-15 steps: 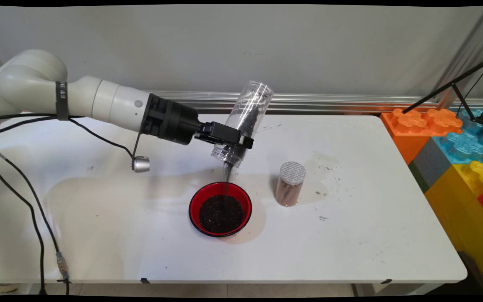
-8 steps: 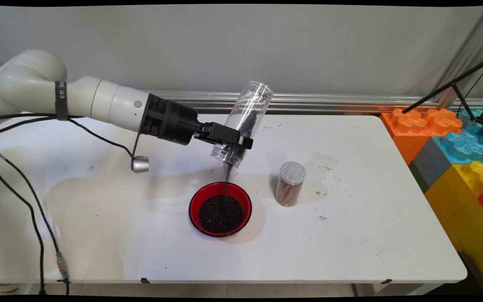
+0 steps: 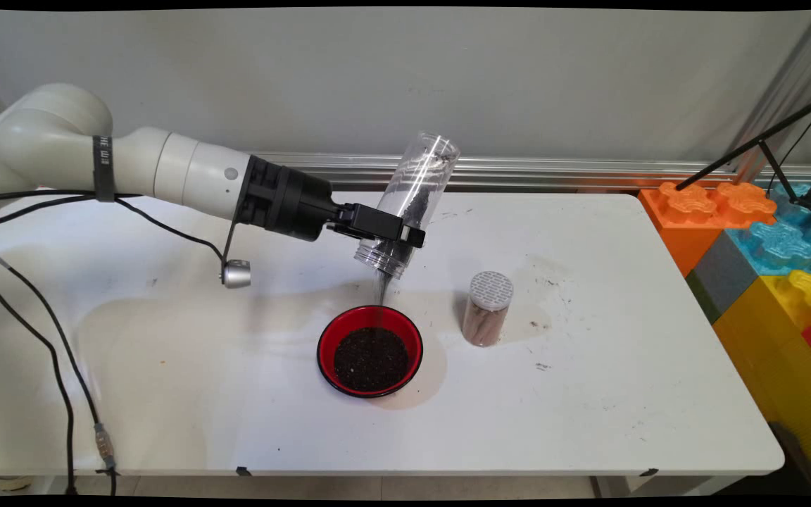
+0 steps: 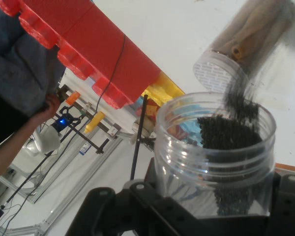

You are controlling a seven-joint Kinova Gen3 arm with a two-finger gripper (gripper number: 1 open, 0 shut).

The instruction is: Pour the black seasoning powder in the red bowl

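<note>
My gripper [image 3: 393,239] is shut on a clear plastic jar [image 3: 411,197] and holds it tipped mouth-down above a red bowl [image 3: 370,350]. Dark grains still line the jar's lower wall, and a thin stream of them falls from its mouth into the bowl, which holds a dark heap. In the hand view the jar [image 4: 216,152] fills the space between my fingers [image 4: 290,194], with dark grains at its rim. A small capped jar of brown sticks [image 3: 488,308] stands upright just right of the bowl, seen also in the hand view as the stick jar [image 4: 246,42].
Large toy building blocks in orange [image 3: 701,211], blue and yellow stand off the table's right end, with a black tripod leg [image 3: 750,148] over them. Black cables [image 3: 60,366] hang at the left. Stains and crumbs mark the white table [image 3: 588,394] near the stick jar.
The jar has stayed in place and fewer grains remain inside it; the stream keeps falling into the bowl. Nothing else has moved.
</note>
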